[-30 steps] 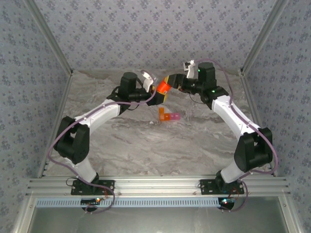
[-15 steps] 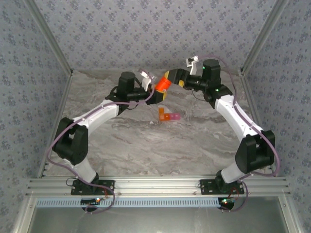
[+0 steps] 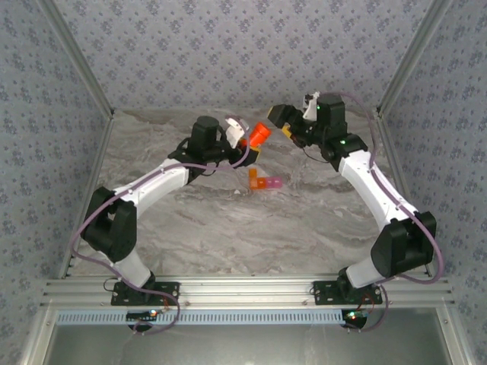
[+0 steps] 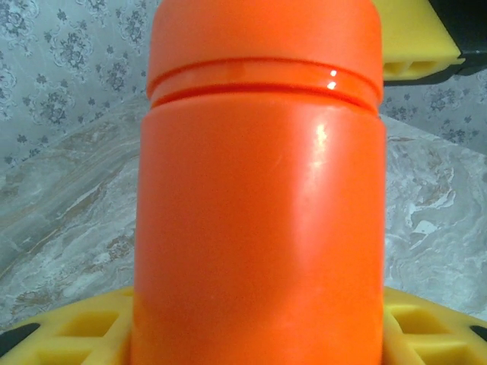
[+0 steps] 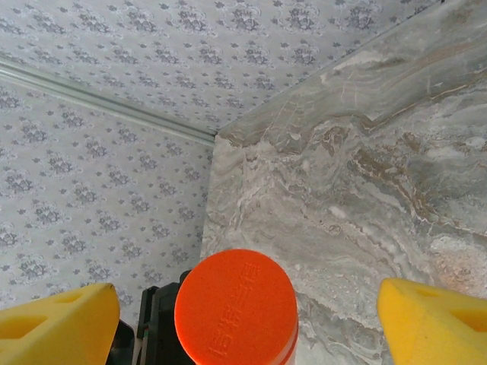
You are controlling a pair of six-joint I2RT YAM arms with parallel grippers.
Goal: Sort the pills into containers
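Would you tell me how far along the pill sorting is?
Early. Done: the left gripper has the orange bottle lifted. In hand: uncapping, the cap still on, the right gripper open before it. Left: pouring and sorting into the pill box on the table.

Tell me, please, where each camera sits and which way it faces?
Top external: fixed above and behind the bases, looking down on the marble table, pill box, both arms, left gripper and right gripper.
Left wrist: on the left arm, facing along its yellow fingers at the orange bottle side-on.
Right wrist: on the right arm, looking down between its fingers onto the bottle's cap.
Shared: all three show the orange bottle.
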